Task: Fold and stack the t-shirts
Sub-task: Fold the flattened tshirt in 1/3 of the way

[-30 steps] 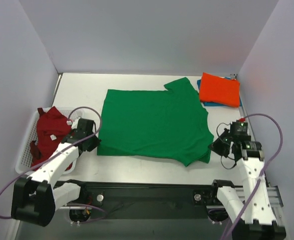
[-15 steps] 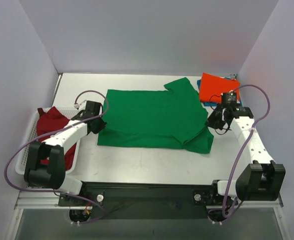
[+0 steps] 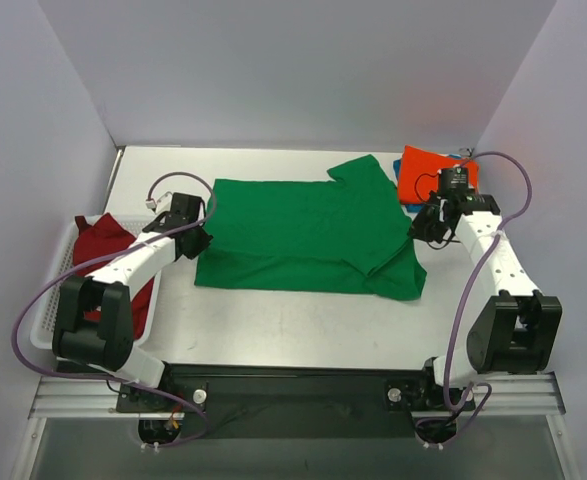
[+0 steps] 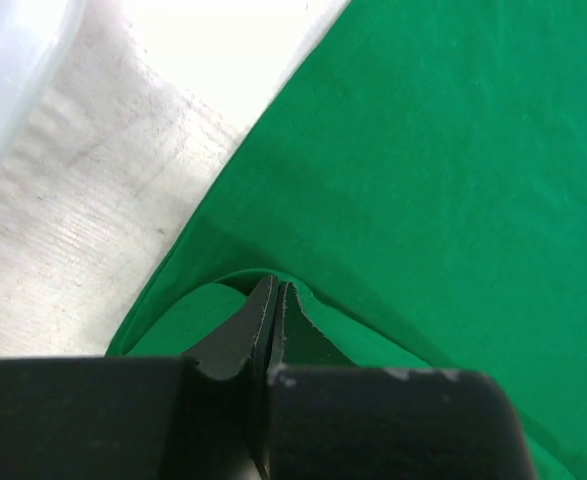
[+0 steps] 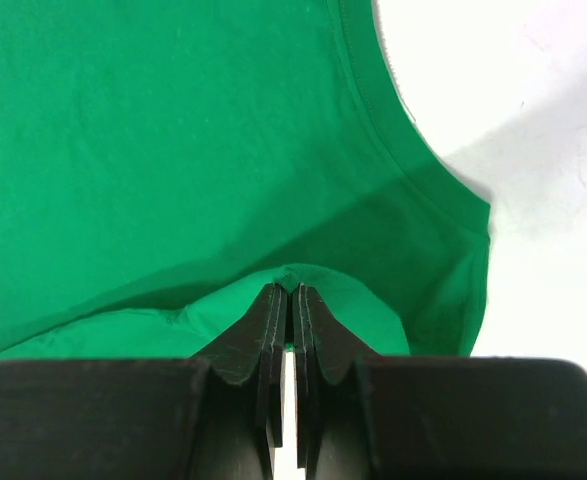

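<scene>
Bright green t-shirt lies spread on the table, near hem doubled over. The left gripper pinches its 9 o'clock edge, the right gripper its 3 o'clock edge. The white basket at 8 o'clock holds a dark red t-shirt.

Left of your spread shirt lies the basket, a shirt in it. Right of the spread shirt and farther back lies the folded stack.

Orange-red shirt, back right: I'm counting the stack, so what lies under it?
Only a blue shirt's edge shows beneath the orange-red shirt. The rest, and anything further down, is covered.
</scene>
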Controlling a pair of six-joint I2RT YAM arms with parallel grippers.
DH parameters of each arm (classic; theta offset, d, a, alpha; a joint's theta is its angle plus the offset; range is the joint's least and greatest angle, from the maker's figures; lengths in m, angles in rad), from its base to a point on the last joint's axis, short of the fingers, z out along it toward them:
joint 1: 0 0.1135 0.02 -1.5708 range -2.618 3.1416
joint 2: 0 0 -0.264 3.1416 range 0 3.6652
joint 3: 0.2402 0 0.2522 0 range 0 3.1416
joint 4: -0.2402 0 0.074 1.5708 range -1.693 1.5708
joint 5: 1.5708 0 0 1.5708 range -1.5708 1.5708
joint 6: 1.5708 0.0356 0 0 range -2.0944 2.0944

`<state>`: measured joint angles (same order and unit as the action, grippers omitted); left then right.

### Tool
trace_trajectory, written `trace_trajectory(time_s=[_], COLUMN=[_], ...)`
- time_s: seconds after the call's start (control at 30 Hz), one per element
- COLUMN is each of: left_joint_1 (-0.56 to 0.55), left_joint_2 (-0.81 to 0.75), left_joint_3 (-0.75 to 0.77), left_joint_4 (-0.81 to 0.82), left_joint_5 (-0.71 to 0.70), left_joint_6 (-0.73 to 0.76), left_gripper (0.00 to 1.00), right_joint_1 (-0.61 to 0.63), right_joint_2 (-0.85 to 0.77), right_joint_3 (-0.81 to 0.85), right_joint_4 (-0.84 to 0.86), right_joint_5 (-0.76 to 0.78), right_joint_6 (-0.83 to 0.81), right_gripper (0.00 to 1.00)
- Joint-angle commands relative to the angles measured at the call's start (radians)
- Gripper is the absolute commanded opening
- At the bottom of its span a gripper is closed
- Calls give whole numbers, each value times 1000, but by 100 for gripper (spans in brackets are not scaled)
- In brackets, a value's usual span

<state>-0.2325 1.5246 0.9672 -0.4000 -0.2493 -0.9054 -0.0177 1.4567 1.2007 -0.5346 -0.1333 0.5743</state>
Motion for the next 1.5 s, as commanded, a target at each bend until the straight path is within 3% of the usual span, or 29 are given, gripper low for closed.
trace_trajectory(time_s=[0.0,1.47], left_joint_1=[18,62], left_joint_2=[-1,131], left_joint_3=[45,93], left_joint_4=[10,49], left_joint_5=[-31,16], left_joint_6=[2,16], left_gripper=[0,0], right_joint_1=[5,84], right_joint_2=[24,407], right_joint_3=[49,342], right_joint_4=[-8,2], right_joint_5=[31,15], right_joint_6=[-17,-44], right_gripper=[0,0])
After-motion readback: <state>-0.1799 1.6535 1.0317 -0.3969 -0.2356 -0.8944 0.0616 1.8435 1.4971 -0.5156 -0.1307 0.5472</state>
